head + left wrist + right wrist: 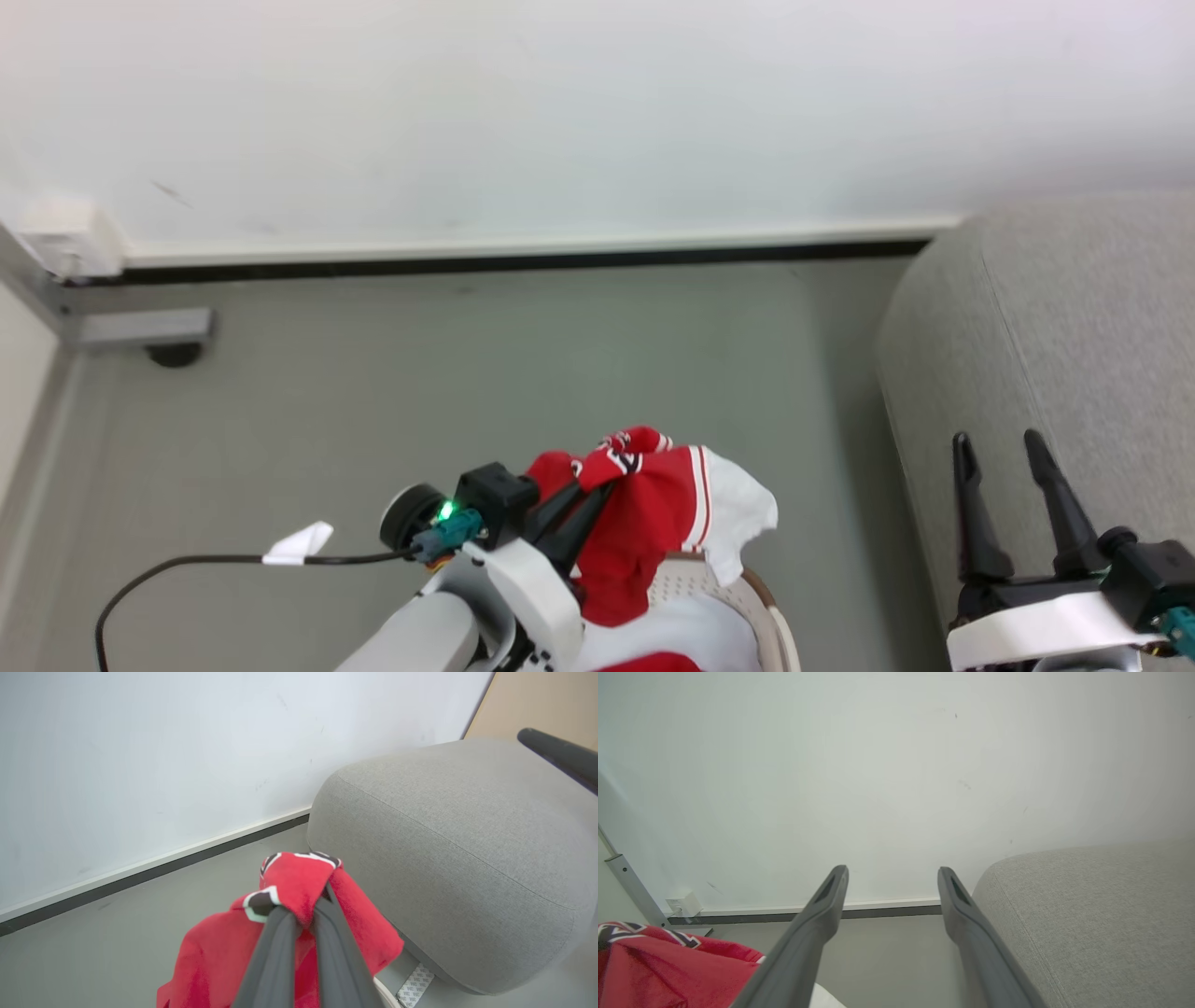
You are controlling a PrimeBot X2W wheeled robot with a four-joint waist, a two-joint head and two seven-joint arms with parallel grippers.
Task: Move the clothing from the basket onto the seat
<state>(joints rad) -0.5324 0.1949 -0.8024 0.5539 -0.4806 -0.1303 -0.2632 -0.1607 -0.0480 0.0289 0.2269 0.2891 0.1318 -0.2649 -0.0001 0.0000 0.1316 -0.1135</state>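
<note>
head view: grey floor (467, 392), white wall (560, 112); left fingers (273, 956) clamped on clothing (653, 523), right fingers (976, 523) apart

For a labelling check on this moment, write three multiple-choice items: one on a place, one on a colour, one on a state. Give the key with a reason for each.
1. In the head view, on which side of the basket does the seat stand?
A) the robot's left
B) the robot's right
C) directly behind it

2. What colour is most of the clothing pinched by the left end effector?
A) blue
B) green
C) red

3. What state is the right end effector in?
A) open and empty
B) shut on the clothing
C) shut on the basket rim

Key:
1 B: the grey seat lies at the right edge, and the basket sits at bottom centre.
2 C: red cloth with white trim bunches around the closed fingers.
3 A: its two fingers stand apart with nothing between them.
</note>
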